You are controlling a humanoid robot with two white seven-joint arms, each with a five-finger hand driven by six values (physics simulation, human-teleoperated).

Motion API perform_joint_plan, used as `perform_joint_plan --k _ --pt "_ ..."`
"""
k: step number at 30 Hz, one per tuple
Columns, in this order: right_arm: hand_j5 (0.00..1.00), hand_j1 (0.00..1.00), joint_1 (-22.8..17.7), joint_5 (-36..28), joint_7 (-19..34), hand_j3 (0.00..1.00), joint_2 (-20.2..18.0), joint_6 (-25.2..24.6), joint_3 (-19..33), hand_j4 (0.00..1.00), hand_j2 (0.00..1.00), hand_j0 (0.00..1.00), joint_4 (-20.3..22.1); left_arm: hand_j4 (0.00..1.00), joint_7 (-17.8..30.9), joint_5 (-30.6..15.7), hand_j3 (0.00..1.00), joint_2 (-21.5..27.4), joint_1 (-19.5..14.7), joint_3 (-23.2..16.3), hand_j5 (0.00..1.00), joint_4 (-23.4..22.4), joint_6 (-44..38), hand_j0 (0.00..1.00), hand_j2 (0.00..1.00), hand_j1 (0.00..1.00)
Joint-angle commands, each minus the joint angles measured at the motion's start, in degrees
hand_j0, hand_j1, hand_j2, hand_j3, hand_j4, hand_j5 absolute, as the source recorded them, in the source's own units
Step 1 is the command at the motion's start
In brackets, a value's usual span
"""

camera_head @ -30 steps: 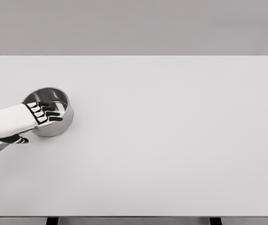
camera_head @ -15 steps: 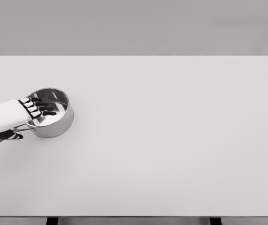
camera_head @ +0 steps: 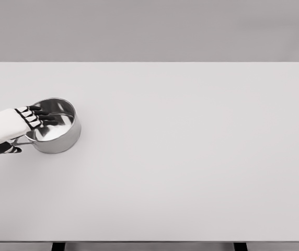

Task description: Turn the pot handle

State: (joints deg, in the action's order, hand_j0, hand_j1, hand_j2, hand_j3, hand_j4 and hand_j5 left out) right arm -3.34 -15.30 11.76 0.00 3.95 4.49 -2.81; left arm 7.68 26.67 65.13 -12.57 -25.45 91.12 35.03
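Observation:
A shiny steel pot stands near the table's left edge. Its thin handle runs from the pot's lower left side toward the picture's left edge. My left hand comes in from the left and lies over the handle. Its dark fingers stretch straight out over the pot's rim and hold nothing. The thumb sits below the handle, so the handle passes between thumb and palm. Most of the handle is hidden under the hand. The right arm does not show.
The white table fills the view, with its left edge close to the handle's end. Two dark table legs show at the bottom edge.
The hand has drawn back to the left and slightly up. The handle has swung clockwise, from pointing down-left to pointing nearly left. The pot body has stayed in place.

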Motion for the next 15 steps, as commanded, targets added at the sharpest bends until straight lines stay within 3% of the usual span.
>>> perform_joint_plan --k 1,15 --pt "1.0 1.0 0.0 0.0 0.0 1.0 0.0 0.0 0.0 1.0 1.0 1.0 0.0 1.0 0.0 -0.4 1.0 0.1 0.0 0.2 1.0 -0.5 0.0 1.0 1.0 1.0" --pt "1.0 1.0 0.0 0.0 0.0 1.0 0.0 0.0 0.0 1.0 1.0 1.0 0.0 1.0 -0.1 -1.0 1.0 0.0 0.0 1.8 1.0 -2.9 0.0 1.0 1.0 1.0"
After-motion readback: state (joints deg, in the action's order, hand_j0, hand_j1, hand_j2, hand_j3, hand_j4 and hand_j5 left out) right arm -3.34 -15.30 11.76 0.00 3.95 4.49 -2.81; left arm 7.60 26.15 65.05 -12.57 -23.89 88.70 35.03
